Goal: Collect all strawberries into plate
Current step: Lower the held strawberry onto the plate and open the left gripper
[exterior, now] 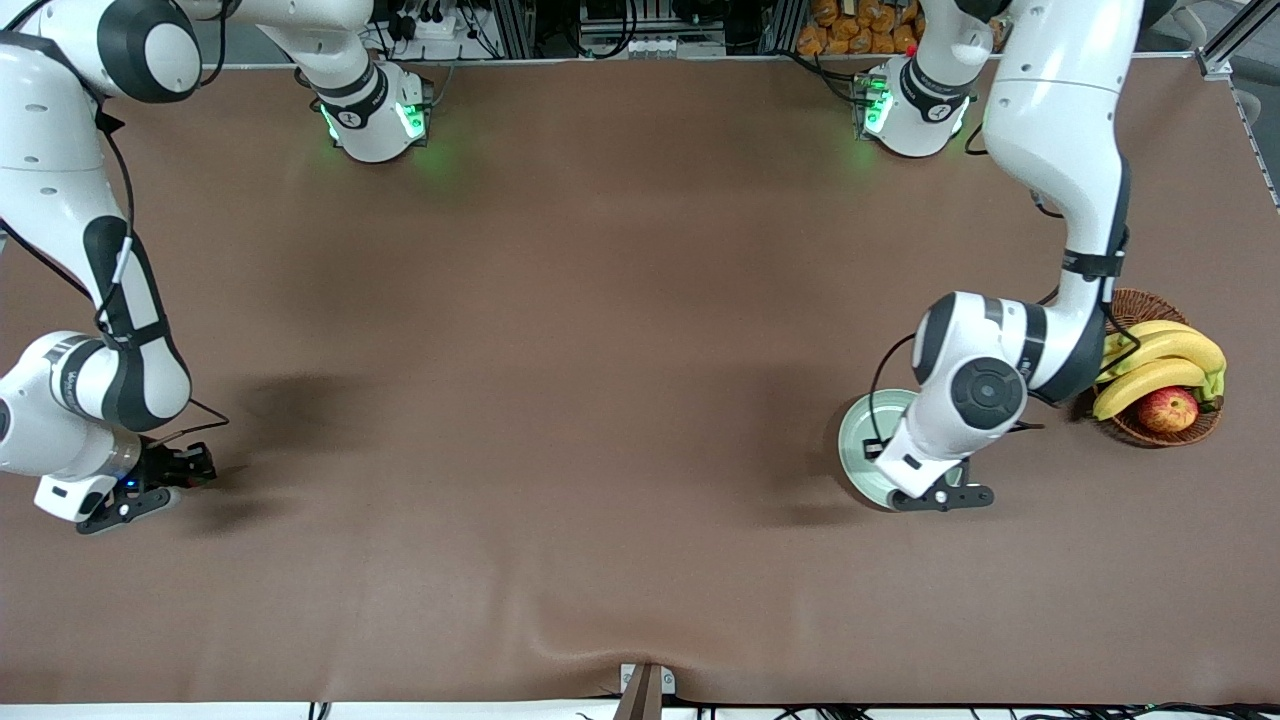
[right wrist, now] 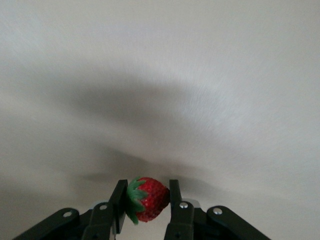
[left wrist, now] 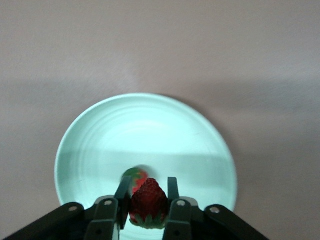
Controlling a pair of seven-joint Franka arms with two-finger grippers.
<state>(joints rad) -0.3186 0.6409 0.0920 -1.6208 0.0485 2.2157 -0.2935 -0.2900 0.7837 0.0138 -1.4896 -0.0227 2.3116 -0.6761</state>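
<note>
Left claw poised over the pale mint-green plate, fingers clamped on a strawberry, red body up between the pads and green leafy top pointing down toward the wrist camera. Just past that held berry, a second strawberry lying in the plate, partly hidden by one finger, red with a patch of green showing. In the front view, most of the plate covered by the left arm's wrist, only a crescent of rim and dish visible toward the right arm's end of the worktop; left claw hanging at the plate's edge nearest the front camera. Beside the plate, toward the left arm's end, a brown wicker basket holding yellow bananas and a red-yellow apple. Right claw well apart from all that, low at the right arm's end of the brown worktop, fingers closed on a third strawberry, berry lying sideways between the pads with its green leaves toward one finger. Seen from the front, right claw dark against the cloth, its berry hidden there. Whether that berry rests on the worktop or hangs just clear of it: cannot tell.
</note>
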